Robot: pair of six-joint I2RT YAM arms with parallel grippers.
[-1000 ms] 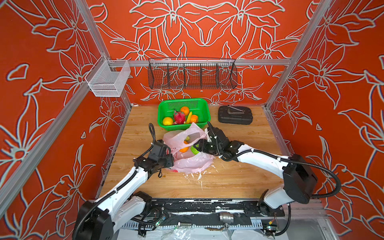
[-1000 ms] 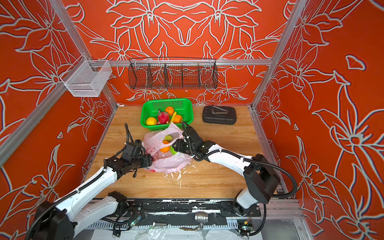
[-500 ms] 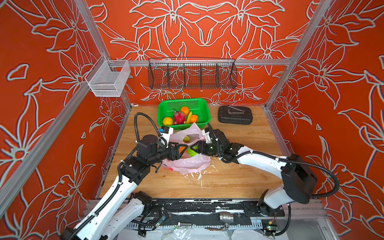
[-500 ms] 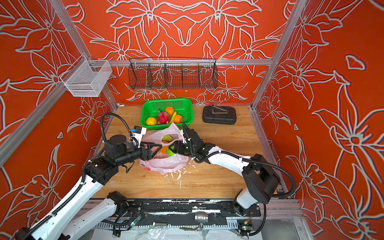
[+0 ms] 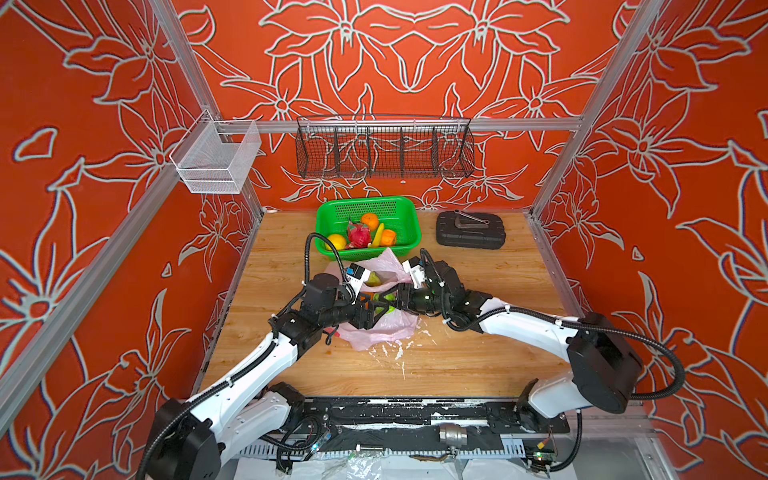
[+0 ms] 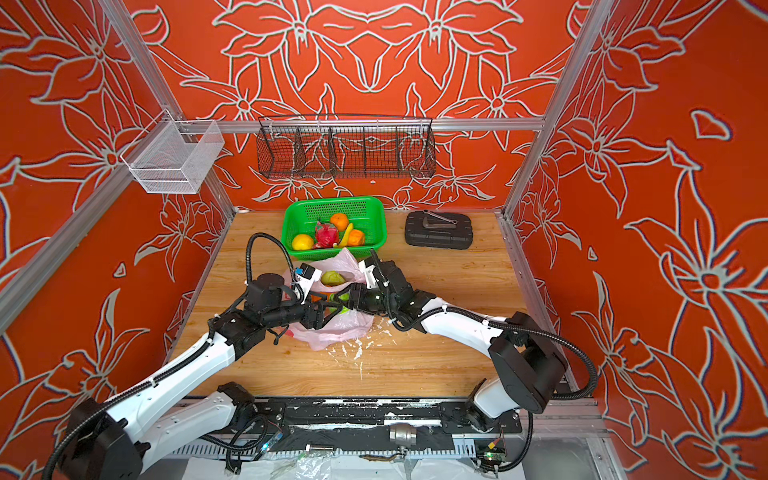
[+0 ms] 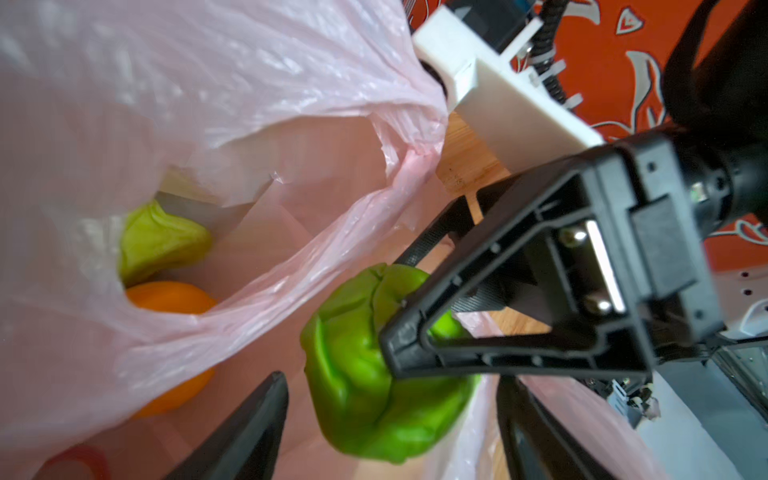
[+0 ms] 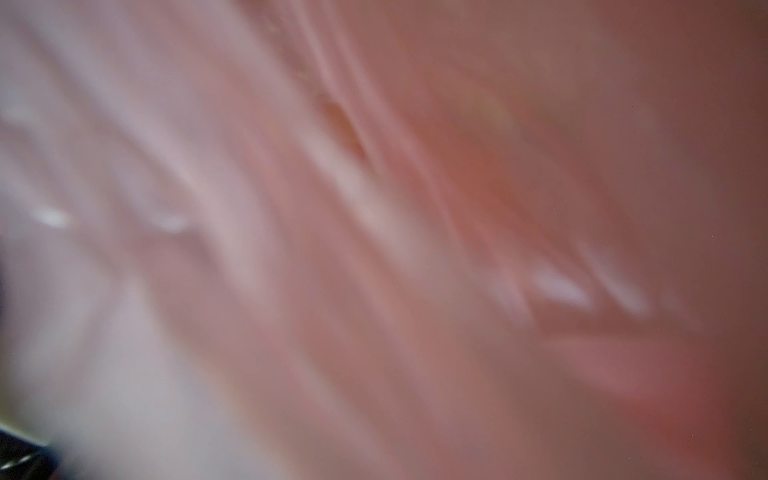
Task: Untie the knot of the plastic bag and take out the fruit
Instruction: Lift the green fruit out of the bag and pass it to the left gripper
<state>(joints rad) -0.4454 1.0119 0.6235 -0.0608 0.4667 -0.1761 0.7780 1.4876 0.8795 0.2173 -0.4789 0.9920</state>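
Note:
The pink plastic bag (image 5: pixel 386 328) (image 6: pixel 336 328) lies mid-table with its mouth gaping; the knot is out of view. My right gripper (image 5: pixel 388 299) (image 6: pixel 343 297) (image 7: pixel 395 303) is shut on a soft green fruit (image 7: pixel 361 395) at the bag's mouth. Facing it, my left gripper (image 5: pixel 374 309) (image 6: pixel 328 309) (image 7: pixel 390 399) is open, its fingers (image 7: pixel 249 432) on either side of that fruit and apart from it. Inside the bag lie a yellow-green pear (image 7: pixel 162 241) (image 5: pixel 374 279) and an orange (image 7: pixel 166 299). Blurred pink plastic (image 8: pixel 374 249) fills the right wrist view.
Behind the bag stands a green basket (image 5: pixel 407 208) (image 6: pixel 374 208) with oranges, a dragon fruit, a yellow fruit and a banana. A black case (image 5: pixel 469 230) lies at the back right. Two wire baskets (image 5: pixel 384 151) hang on the walls. White scraps (image 5: pixel 395 349) litter the wood.
My left arm has lifted from the bag's left side and reached into its mouth toward the right gripper, its jaws widening. The right gripper has kept its place and its hold.

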